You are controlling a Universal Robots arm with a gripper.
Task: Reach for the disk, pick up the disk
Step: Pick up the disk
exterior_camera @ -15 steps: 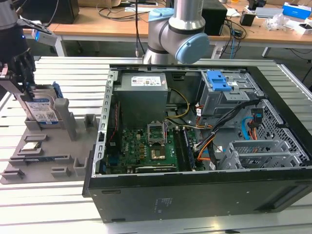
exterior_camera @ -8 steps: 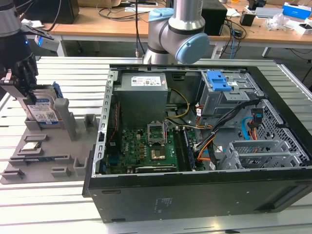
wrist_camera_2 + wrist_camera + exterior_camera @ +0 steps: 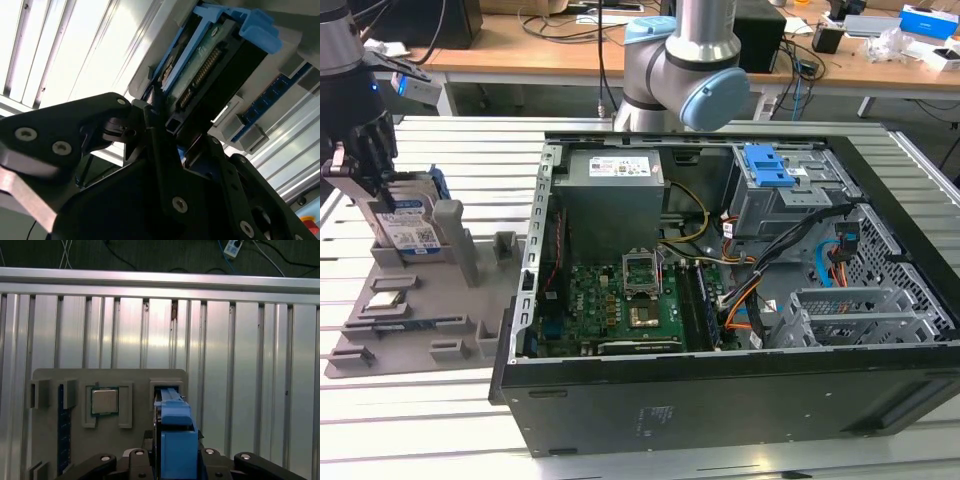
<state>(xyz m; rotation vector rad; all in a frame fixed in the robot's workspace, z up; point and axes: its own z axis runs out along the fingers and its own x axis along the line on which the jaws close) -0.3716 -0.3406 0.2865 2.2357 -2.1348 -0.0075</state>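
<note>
The disk (image 3: 415, 228) stands on edge in a slot of the grey holder tray (image 3: 410, 330) at the exterior view's left, with its white-and-blue label facing out and a blue bracket around it. My black gripper (image 3: 375, 190) reaches down over it from above. In the first wrist view the disk's blue bracket (image 3: 175, 435) sits between the finger links of the gripper (image 3: 172, 460), which close in on both sides. The second wrist view shows the disk's circuit-board side (image 3: 210, 60) with the fingers (image 3: 150, 117) pressed against its edges. The disk still rests in its slot.
The tray also holds a processor chip (image 3: 104, 401) and a memory stick (image 3: 61, 430). An open black computer case (image 3: 720, 300) with a grey power supply (image 3: 610, 190) lies at the exterior view's right. The arm's base (image 3: 690, 70) stands behind it on a ribbed metal table (image 3: 420, 430).
</note>
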